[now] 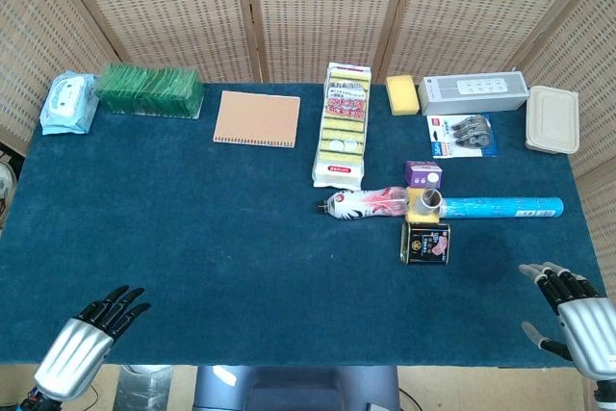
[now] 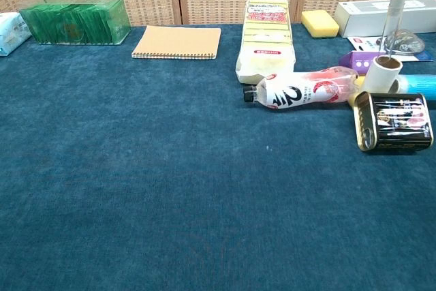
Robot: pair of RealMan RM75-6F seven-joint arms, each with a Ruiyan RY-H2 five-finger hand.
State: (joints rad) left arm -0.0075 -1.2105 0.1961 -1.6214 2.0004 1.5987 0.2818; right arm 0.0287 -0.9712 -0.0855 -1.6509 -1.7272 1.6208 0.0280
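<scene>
A: We find the right hand [image 1: 576, 320] at the near right table [image 1: 192, 238] edge, fingers apart, holding nothing; the left hand [image 1: 82, 344] likewise at the near left.

B: And the nearest item?

A: The tin can [image 1: 424, 244] lies on its side, touching a lint roller [image 1: 430, 202]; the bottle [image 1: 366, 203] rests flat just beyond, seemingly so neither topples.

On the table [image 1: 192, 238], the can [image 1: 424, 244] lies just before the tape roll [image 1: 427, 203], the bottle [image 1: 364, 203] to its left, the notebook [image 1: 256, 118] toward the far edge.
</scene>
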